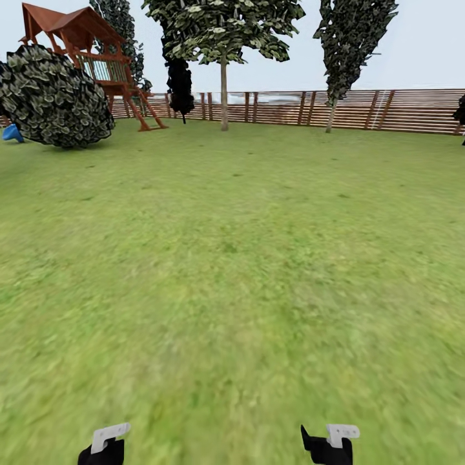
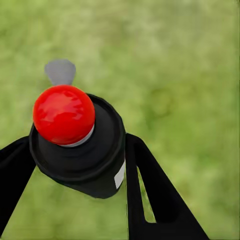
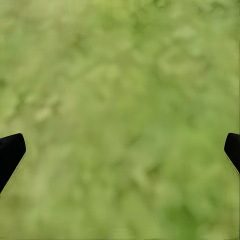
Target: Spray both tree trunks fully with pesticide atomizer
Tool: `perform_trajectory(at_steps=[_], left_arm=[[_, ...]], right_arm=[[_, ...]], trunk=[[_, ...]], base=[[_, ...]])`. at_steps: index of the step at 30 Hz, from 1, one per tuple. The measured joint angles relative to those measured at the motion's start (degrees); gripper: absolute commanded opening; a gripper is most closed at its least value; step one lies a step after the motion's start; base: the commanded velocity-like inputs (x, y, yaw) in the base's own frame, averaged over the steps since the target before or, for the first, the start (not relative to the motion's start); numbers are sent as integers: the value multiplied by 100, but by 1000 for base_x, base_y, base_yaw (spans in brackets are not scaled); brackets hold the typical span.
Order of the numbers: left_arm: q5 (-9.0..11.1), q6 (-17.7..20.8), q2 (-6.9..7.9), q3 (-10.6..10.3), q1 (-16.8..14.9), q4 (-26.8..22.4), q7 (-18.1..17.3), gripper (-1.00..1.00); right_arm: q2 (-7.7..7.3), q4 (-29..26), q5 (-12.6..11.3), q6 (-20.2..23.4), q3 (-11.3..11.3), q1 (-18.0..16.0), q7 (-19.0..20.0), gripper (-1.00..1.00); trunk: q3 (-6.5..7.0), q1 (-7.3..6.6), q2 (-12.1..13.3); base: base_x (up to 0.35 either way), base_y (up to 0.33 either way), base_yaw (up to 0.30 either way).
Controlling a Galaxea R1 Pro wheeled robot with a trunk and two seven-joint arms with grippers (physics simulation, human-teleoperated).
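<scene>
In the left wrist view, the pesticide atomizer (image 2: 95, 165), a dark bottle with a round red top (image 2: 64, 114) and a grey nozzle, sits between the black fingers of my left gripper (image 2: 80, 145), which is shut on it above grass. My right gripper (image 3: 122, 145) is open with only blurred lawn between its fingertips. In the head view both grippers barely show at the bottom edge, left (image 1: 106, 445) and right (image 1: 329, 442). Two trees stand far ahead by the fence: one with a straight pale trunk (image 1: 224, 97), one with a leaning trunk (image 1: 331, 116).
A wide green lawn (image 1: 232, 258) stretches to a brown slat fence (image 1: 387, 110). A large dark bush (image 1: 55, 97) and a red-brown wooden playset (image 1: 97, 58) stand at the far left. A narrow black conifer (image 1: 179, 84) rises near the fence.
</scene>
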Motion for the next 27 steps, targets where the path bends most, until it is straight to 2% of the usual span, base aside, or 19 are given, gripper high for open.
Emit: perform_trajectory(at_steps=[9, 27], left_arm=[[-2, 0, 0, 0, 0, 0, 0, -100], [0, 0, 0, 0, 0, 0, 0, -100]], right_arm=[[0, 0, 0, 0, 1, 0, 0, 100], [0, 0, 0, 0, -5, 0, 0, 100]], trunk=[[67, 0, 0], [72, 0, 0]], base=[[339, 0, 0], [339, 0, 0]])
